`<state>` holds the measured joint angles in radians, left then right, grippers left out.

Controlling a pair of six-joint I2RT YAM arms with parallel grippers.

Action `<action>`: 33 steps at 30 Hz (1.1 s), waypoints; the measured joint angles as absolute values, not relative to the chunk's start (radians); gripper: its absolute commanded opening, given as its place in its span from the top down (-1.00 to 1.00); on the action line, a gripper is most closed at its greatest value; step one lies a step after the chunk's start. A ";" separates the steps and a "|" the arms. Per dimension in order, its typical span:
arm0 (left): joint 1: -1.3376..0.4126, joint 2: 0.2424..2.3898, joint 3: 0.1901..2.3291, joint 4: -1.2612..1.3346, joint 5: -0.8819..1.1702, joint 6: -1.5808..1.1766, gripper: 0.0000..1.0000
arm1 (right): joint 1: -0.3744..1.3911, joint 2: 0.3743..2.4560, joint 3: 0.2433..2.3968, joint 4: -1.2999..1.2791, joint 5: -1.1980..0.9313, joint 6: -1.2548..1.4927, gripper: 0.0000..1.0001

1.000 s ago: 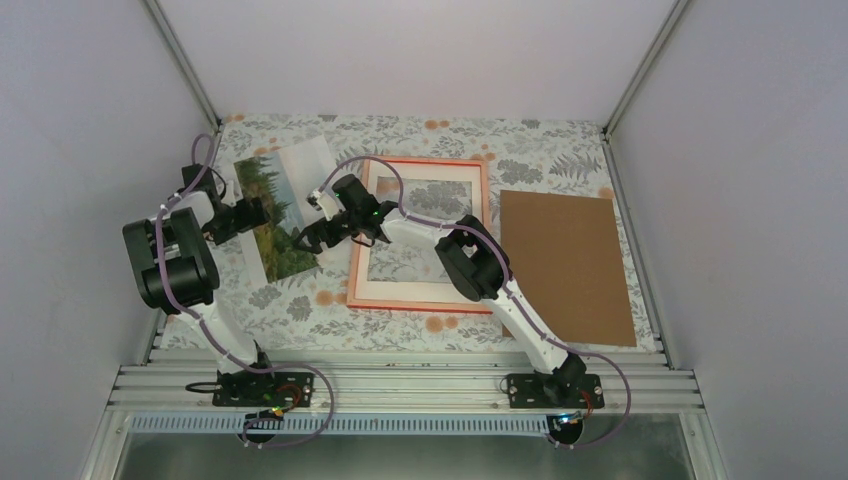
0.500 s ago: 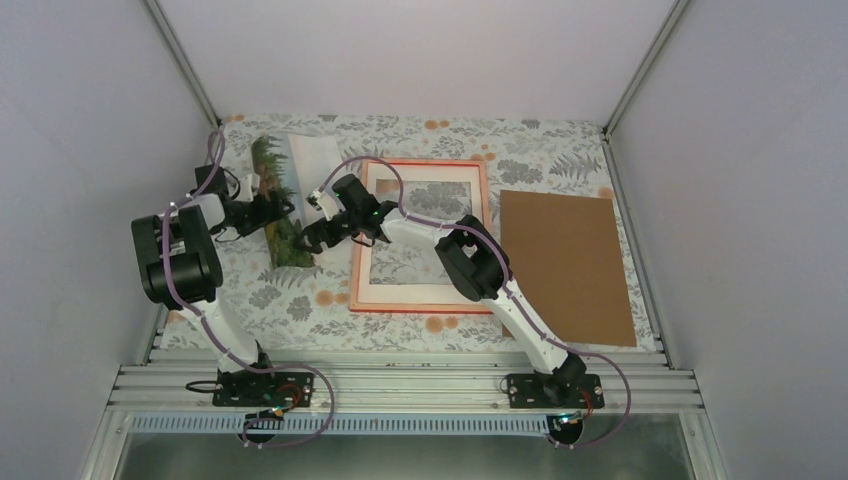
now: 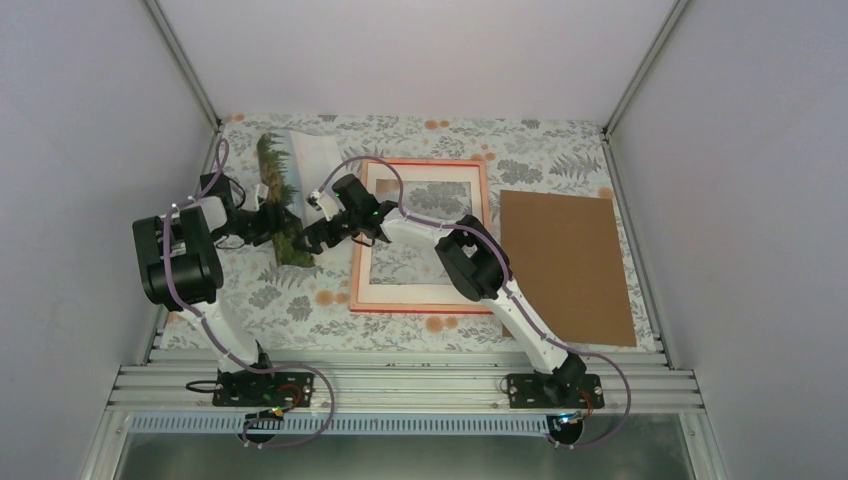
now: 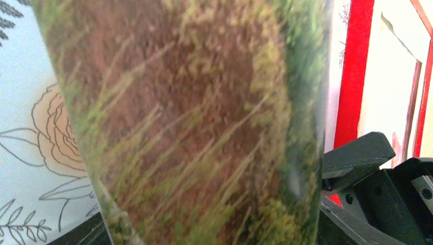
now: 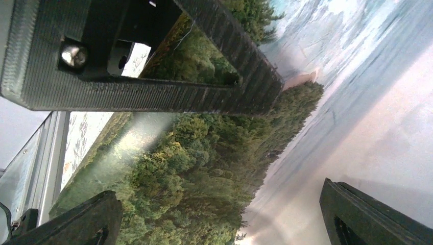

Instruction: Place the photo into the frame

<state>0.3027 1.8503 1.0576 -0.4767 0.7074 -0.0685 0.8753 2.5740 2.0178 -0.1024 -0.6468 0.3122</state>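
The photo lies on the table with its left side bent up, left of the frame. Its picture side faces up and its pale sky shows on the right. My left gripper is closing on the photo's raised edge. The print fills the left wrist view, with the frame's red edge beyond it. My right gripper is open beside the photo's near end. In the right wrist view its fingers stand wide apart over the print.
The brown backing board lies flat at the right of the frame. The table has a floral cloth. Grey walls close in left, right and back. The right arm reaches across the frame's left side.
The left gripper has lifted the photo's left edge. The photo went from lying flat to having its left side bent up and has shifted right. The right gripper has stayed open in place.
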 measured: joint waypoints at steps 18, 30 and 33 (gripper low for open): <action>0.419 1.763 1.066 -0.598 0.760 -0.020 -0.01 | 0.862 2.463 2.005 -0.191 -0.666 0.251 -1.00; 0.435 1.581 1.072 -0.686 0.912 0.027 0.13 | 0.654 2.206 1.844 -0.149 -0.749 0.278 -1.00; 0.413 1.554 1.079 -0.710 0.960 0.034 0.13 | 0.590 2.198 1.780 -0.143 -0.791 0.303 -1.00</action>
